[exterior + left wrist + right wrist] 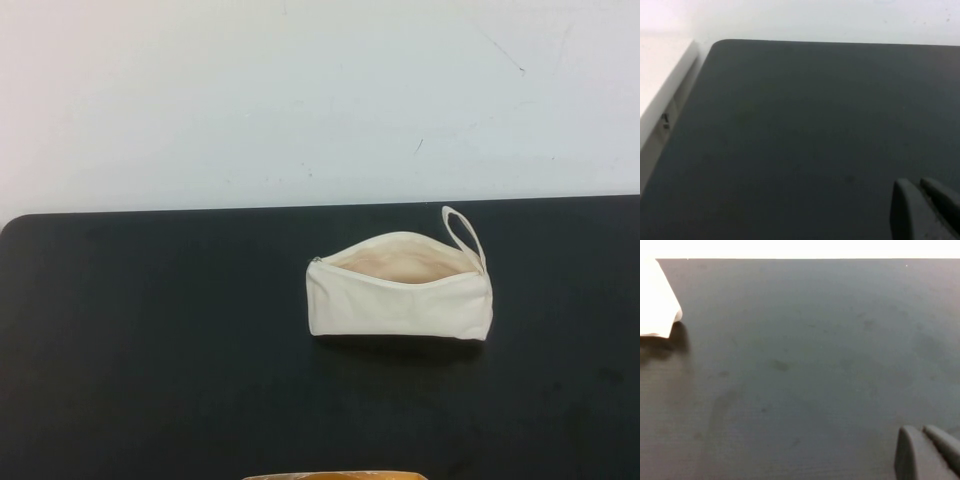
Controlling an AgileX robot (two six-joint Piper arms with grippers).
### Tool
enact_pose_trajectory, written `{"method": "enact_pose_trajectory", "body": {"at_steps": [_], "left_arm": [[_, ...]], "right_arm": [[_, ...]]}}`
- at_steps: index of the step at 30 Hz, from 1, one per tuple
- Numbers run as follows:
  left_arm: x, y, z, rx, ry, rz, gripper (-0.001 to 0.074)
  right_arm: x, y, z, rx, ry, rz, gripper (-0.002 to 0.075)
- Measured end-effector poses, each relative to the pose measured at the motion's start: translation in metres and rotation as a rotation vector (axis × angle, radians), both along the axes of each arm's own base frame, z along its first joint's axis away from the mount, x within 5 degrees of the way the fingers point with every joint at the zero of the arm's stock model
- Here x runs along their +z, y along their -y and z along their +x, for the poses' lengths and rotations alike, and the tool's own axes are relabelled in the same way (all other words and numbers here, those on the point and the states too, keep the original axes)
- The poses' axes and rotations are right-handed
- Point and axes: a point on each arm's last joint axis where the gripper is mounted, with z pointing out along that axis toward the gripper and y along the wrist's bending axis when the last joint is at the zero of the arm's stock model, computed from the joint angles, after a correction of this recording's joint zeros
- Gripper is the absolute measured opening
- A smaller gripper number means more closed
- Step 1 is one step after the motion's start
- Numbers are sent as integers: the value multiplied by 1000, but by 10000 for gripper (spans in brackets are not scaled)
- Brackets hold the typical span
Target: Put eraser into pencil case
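Note:
The cream-white pencil case point(400, 298) lies on the black table point(150, 330), right of centre. Its zip is open, its pale beige lining shows, and its loop strap point(466, 235) is at the far right end. One corner of it shows in the right wrist view point(657, 305). The eraser is not visible in any view. My left gripper point(920, 189) is shut and empty over bare table near the table's left edge. My right gripper point(921, 434) is shut and empty over bare table, apart from the pouch. Neither gripper shows in the high view.
A white wall point(320, 90) stands behind the table's far edge. A white ledge point(660, 85) runs along the table's left side. A tan-orange object point(335, 476) peeks in at the near edge.

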Motion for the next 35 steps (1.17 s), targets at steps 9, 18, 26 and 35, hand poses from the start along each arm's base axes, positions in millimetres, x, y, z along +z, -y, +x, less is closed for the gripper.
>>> {"method": "enact_pose_trajectory", "body": {"at_steps": [9, 18, 26, 35], "left_arm": [[0, -1, 0, 6, -5, 29, -1], [-1, -1, -1, 7, -22, 27, -1], [-1, -1, -1, 7, -24, 27, -1], [-1, -1, -1, -2, -24, 26, -1]], "right_arm": [[0, 0, 0, 0, 0, 0, -1], [0, 0, 0, 0, 0, 0, -1], [0, 0, 0, 0, 0, 0, -1], [0, 0, 0, 0, 0, 0, -1]]}}
